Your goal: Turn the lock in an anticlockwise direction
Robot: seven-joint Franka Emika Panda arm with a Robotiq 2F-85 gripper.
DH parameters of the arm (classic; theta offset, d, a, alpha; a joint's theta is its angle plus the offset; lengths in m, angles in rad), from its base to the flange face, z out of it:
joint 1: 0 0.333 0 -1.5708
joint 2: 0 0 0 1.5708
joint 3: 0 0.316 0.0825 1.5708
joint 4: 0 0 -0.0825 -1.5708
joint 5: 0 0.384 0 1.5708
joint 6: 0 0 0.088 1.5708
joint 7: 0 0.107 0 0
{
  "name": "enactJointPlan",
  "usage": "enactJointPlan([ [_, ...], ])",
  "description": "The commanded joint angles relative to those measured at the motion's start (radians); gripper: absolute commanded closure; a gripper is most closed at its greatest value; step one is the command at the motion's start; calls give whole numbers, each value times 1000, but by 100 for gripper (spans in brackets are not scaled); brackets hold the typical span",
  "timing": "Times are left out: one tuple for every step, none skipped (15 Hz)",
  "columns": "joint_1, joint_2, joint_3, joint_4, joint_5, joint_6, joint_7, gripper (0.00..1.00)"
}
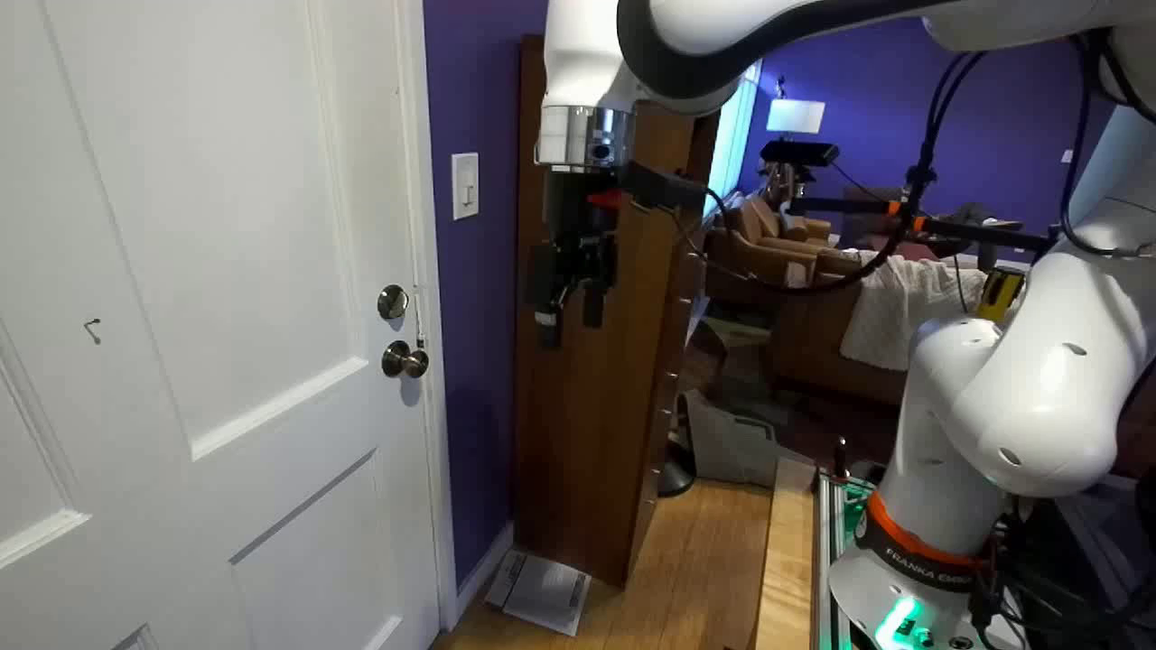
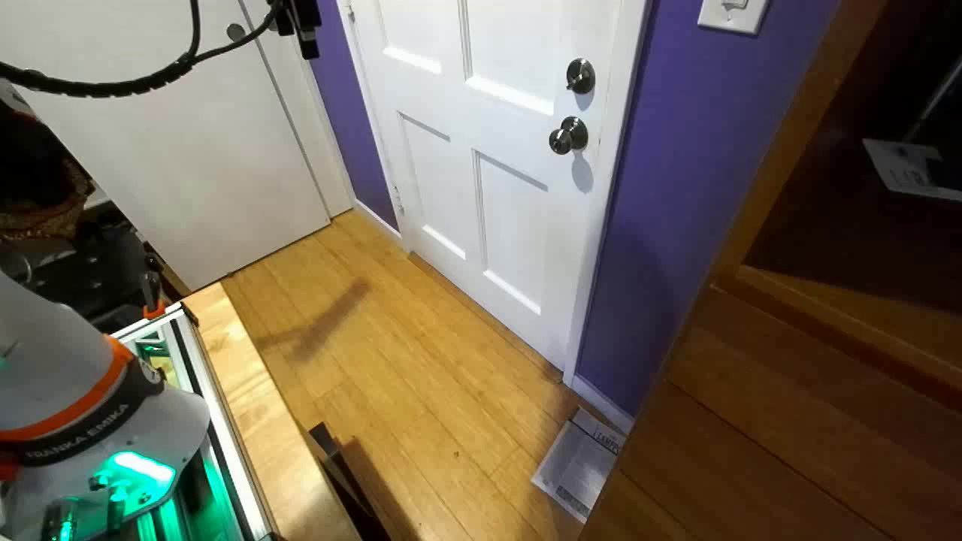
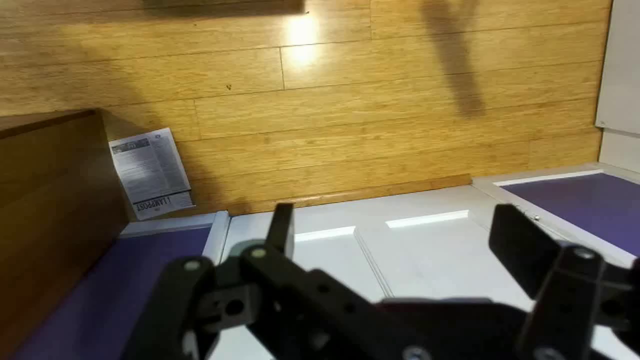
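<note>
The lock (image 1: 393, 301) is a small round silvery plate on the white door (image 1: 226, 226), just above the round metal door knob (image 1: 404, 359). In an exterior view, the lock (image 2: 580, 76) shows its small thumb-turn sticking out at the centre, with the knob (image 2: 569, 136) below. My gripper (image 1: 571, 316) points down in the air, in front of the wooden cabinet and apart from the lock. In the wrist view the gripper (image 3: 397, 225) has its fingers wide apart with nothing between them. The lock and knob do not show in the wrist view.
The tall wooden cabinet (image 1: 578, 451) stands beside the purple wall (image 1: 479, 316), which bears a white switch plate (image 1: 465, 186). Printed papers (image 3: 152, 172) lie on the wood floor by the cabinet. A black cable (image 1: 840, 287) hangs from the arm. The robot base stands on a bench (image 1: 784, 560).
</note>
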Motion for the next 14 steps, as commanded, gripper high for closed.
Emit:
enactJointPlan([
  [-2, 0, 2, 2, 0, -3, 0, 0],
  [-2, 0, 2, 2, 0, -3, 0, 0],
  [-2, 0, 2, 2, 0, -3, 0, 0],
  [-2, 0, 2, 2, 0, -3, 0, 0],
  [-2, 0, 2, 2, 0, -3, 0, 0],
  [-2, 0, 2, 2, 0, -3, 0, 0],
  [-2, 0, 2, 2, 0, -3, 0, 0],
  [-2, 0, 2, 2, 0, -3, 0, 0],
  [-2, 0, 2, 2, 0, -3, 0, 0],
  [-2, 0, 2, 2, 0, -3, 0, 0],
  [-3, 9, -16, 9, 16, -5, -32, 0],
  [-13, 18, -39, 13, 18, 13, -69, 0],
  [-17, 24, -55, 17, 23, 17, -94, 0],
  [-29, 32, -79, 22, 19, 30, -133, 0],
])
